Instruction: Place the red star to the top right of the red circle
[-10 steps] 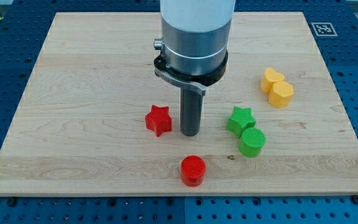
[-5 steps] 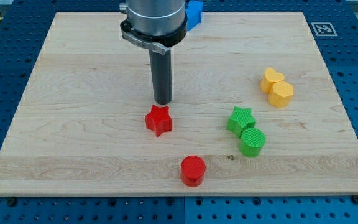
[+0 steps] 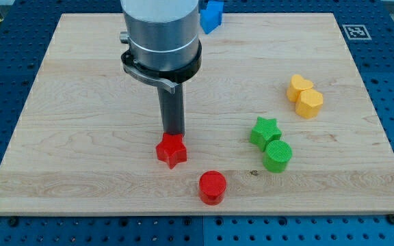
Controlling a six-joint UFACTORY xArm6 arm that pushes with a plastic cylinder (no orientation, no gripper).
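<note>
The red star [image 3: 171, 150] lies on the wooden board [image 3: 81, 102], a little below the board's middle. The red circle [image 3: 212, 186] sits to its lower right, near the board's bottom edge. My tip [image 3: 172, 135] stands right at the star's top edge, touching it or nearly so. The star is up and to the left of the circle, with a gap between them.
A green star [image 3: 265, 131] and a green circle [image 3: 278, 156] sit close together at the right of the middle. A yellow heart [image 3: 298, 87] and a yellow hexagon [image 3: 310, 103] lie further right. A blue block [image 3: 213, 15] shows at the board's top edge, partly behind the arm.
My tip went from the star's right side to just behind it, then came forward to its top edge. The star has shifted slightly down and left.
</note>
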